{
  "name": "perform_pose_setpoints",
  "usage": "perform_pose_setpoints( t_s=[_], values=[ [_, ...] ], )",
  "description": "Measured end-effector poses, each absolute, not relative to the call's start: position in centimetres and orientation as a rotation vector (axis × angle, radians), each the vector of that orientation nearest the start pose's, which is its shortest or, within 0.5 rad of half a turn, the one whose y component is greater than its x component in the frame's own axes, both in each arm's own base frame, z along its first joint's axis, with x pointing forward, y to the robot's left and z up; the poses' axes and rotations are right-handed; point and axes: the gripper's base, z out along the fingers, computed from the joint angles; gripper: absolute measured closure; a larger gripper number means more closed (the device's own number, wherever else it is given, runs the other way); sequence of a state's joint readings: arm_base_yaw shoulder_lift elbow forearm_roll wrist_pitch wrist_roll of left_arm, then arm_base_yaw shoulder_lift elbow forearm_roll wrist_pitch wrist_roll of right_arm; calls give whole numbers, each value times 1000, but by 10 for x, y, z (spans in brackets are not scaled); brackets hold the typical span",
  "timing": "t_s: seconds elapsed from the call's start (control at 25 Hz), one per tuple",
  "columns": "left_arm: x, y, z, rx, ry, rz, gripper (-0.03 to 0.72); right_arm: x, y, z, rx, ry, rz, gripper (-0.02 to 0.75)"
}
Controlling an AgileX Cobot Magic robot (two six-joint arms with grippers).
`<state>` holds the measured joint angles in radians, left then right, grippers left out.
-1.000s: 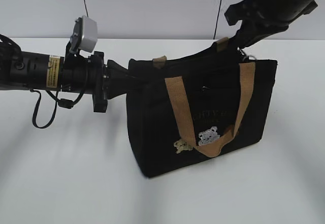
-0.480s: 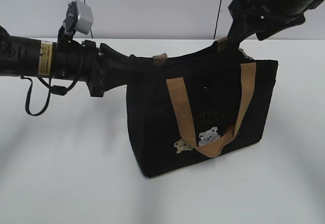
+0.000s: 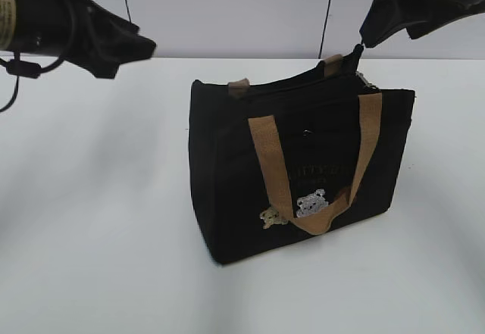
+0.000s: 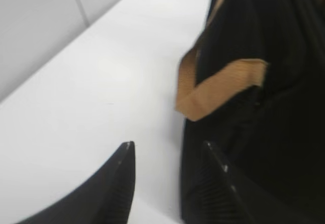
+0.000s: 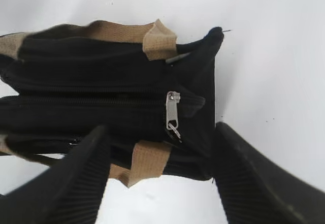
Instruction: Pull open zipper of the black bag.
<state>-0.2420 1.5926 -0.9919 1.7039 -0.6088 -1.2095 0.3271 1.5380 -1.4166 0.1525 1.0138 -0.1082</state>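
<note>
While both arms hang clear of the small boxy black fabric bag point(image 3: 299, 171) with tan webbing handles | left gripper point(image 4: 167, 176) jaws apart, empty, beside its end | right gripper point(image 5: 157, 176) jaws apart above its top | small silver zipper pull point(image 5: 172, 113) lies at the top's far-right end (ungripped) | step: looks like release | next: probably draw both arms back, away from bag
</note>
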Motion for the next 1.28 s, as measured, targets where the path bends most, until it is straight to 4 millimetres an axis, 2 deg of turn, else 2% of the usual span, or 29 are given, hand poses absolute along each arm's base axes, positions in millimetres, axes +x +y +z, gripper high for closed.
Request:
perform_pose_setpoints(
  t_s=[0.12, 0.24, 0.36, 0.48, 0.6, 0.76, 0.92, 1.12, 1.28],
  values=[
    [322, -112, 273, 860, 1861, -263, 365, 301, 115, 347, -510, 2572, 275, 265],
    [334, -86, 277, 446, 1972, -79, 332, 296, 113, 349, -517, 2580, 275, 265],
    [335, -61, 273, 23, 2077, 34, 300, 293, 112, 349, -528, 2608, 273, 265],
    [329, -57, 265, -151, 2175, 13, 292, 290, 111, 349, -538, 2629, 272, 265],
    [323, -62, 256, -195, 2291, -72, 301, 288, 110, 349, -529, 2652, 269, 265],
    [311, -64, 255, -166, 2525, -54, 321, 286, 99, 347, -453, 2736, 261, 265],
    [303, -65, 277, -86, 2734, -14, 325, 293, 72, 346, -318, 2760, 234, 265],
    [296, -53, 303, -30, 2888, 6, 325, 299, 37, 347, -213, 2763, 192, 265],
    [286, -38, 314, -24, 2885, -30, 325, 292, 32, 343, -225, 2771, 183, 265]
  ],
)
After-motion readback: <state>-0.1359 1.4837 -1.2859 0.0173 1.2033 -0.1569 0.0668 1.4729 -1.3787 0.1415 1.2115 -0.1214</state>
